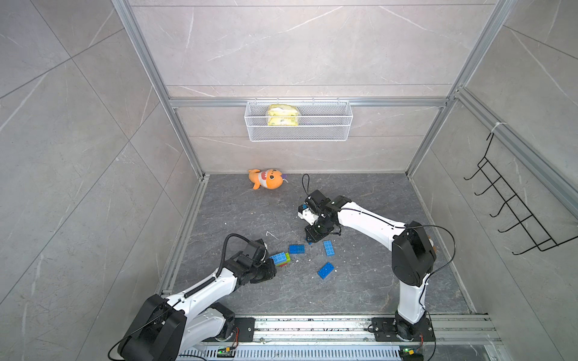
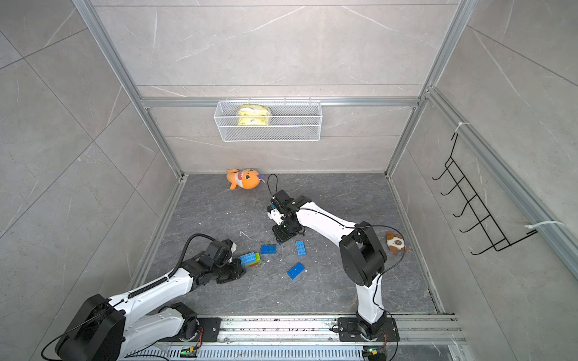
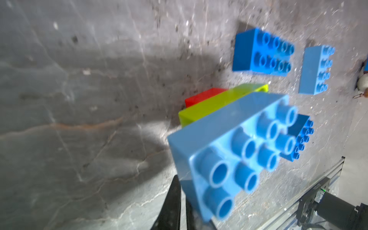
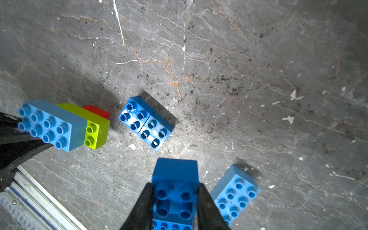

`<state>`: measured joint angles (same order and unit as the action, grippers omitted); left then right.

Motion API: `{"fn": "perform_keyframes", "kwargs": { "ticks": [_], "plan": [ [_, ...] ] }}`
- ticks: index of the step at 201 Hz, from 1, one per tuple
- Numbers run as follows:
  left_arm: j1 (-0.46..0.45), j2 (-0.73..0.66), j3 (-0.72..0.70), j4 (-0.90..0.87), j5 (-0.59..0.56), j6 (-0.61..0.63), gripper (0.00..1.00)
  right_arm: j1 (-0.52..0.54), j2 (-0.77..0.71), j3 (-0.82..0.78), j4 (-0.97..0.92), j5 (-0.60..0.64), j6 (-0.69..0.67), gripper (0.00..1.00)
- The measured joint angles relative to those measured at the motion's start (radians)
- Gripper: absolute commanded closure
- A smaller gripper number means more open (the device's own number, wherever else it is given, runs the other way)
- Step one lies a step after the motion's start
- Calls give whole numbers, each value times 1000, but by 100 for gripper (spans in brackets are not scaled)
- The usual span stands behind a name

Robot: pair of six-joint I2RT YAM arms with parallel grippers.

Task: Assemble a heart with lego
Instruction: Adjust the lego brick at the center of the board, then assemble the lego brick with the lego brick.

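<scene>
The left hand (image 1: 271,264) clamps one end of the heart (image 1: 280,259), whose long axis points roughly toward the right hand (image 4: 175,192); that hand, out beyond the heart, pinches a blue brick (image 4: 175,171).

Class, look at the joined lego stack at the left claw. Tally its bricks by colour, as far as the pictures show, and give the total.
Blue brick: 1
Lime-green brick: 1
Red brick: 1
Total showing in the stack: 3
</scene>
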<state>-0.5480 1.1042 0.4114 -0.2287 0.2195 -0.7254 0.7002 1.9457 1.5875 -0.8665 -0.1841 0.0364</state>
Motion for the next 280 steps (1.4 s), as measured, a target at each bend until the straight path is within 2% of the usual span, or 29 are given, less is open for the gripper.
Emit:
{"fn": "perform_keyframes", "kwargs": {
  "ticks": [79, 129, 156, 176, 201, 241, 257, 280],
  "plan": [
    [95, 47, 27, 24, 2, 60, 89, 30, -4, -14, 4, -35, -11, 77],
    [117, 97, 56, 53, 46, 75, 89, 147, -5, -27, 15, -69, -65, 77],
    [131, 57, 50, 48, 46, 75, 90, 180, -13, -45, 34, -74, -68, 77],
    [187, -8, 27, 50, 53, 74, 88, 196, -15, -50, 40, -66, -72, 78],
    [288, -35, -12, 72, 102, 63, 80, 230, -15, -50, 42, -43, -75, 78],
    [398, 34, -26, 137, 207, 36, 54, 269, -1, -27, 42, 14, -71, 78],
    [423, 66, -25, 172, 235, 21, 49, 275, 13, -6, 42, 35, -67, 78],
    [454, 122, -25, 235, 285, -2, 49, 284, 40, 29, 40, 55, -63, 78]
  ]
}}
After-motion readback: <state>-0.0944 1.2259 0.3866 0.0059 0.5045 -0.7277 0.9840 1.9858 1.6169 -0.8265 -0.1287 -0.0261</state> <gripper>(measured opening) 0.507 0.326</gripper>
